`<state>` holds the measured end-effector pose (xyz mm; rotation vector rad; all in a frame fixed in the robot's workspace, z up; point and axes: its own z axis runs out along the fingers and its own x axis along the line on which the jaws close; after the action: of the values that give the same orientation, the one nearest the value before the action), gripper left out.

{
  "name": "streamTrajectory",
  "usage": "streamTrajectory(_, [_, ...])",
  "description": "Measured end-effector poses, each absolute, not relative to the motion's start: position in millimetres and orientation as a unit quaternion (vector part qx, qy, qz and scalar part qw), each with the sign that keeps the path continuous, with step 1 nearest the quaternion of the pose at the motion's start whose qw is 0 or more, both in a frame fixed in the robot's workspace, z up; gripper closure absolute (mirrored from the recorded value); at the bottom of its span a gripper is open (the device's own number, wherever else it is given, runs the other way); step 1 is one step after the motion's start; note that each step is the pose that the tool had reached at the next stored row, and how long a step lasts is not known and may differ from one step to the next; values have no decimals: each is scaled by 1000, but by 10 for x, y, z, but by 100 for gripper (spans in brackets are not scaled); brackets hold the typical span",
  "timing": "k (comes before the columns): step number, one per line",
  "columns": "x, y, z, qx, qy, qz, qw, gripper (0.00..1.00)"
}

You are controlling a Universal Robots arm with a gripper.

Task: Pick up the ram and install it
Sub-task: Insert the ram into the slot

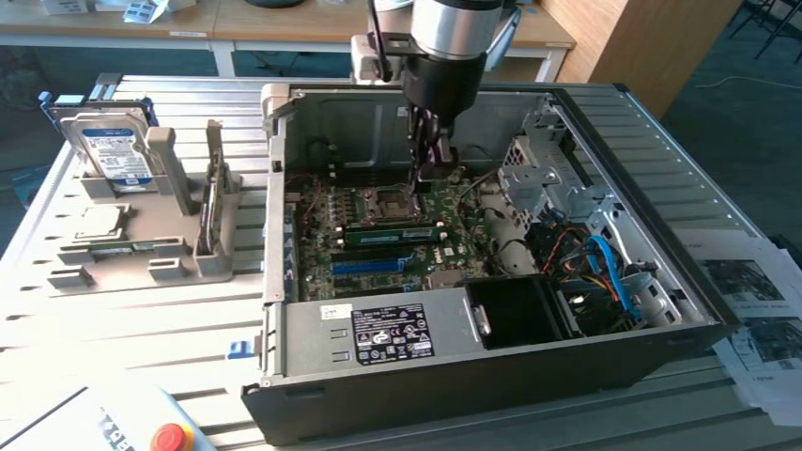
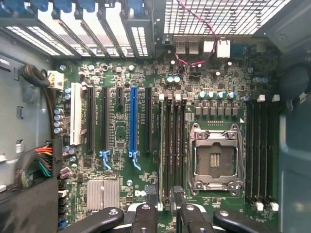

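Observation:
A green ram stick sits flat in a memory slot on the motherboard, just in front of the CPU socket. My gripper hangs inside the open computer case, above the back of the board and apart from the stick. In the wrist view I look straight down on the black memory slots beside the CPU socket. The gripper is open, its dark fingers standing either side of the slots with nothing held between them.
A grey fixture at the exterior view's left holds a silver hard drive, a thin upright board and a small green strip. The power supply, drive cage and cables crowd the case. A blue expansion slot lies nearby.

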<state>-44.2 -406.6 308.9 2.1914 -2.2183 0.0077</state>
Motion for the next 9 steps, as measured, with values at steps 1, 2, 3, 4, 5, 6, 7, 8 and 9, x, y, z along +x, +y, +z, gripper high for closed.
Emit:
streamTrajectory(1, [-442, -4066, 3103, 703, -711, 2, 12, 75])
streamTrajectory(2, [-442, -4066, 3117, 703, -711, 2, 12, 75])
streamTrajectory(3, [-442, -4066, 3129, 703, -711, 2, 12, 75])
streamTrajectory(4, [-442, -4066, 3141, 703, -711, 2, 12, 75])
streamTrajectory(5, [-442, -4066, 3153, 703, -711, 2, 12, 75])
streamTrajectory(6, [-442, -4066, 3165, 703, -711, 2, 12, 75])
streamTrajectory(7, [-442, -4066, 3179, 703, -711, 2, 12, 75])
streamTrajectory(8, [-443, -4066, 3190, 703, -711, 2, 12, 75])
streamTrajectory(9, [-443, -4066, 3201, 703, -711, 2, 12, 75])
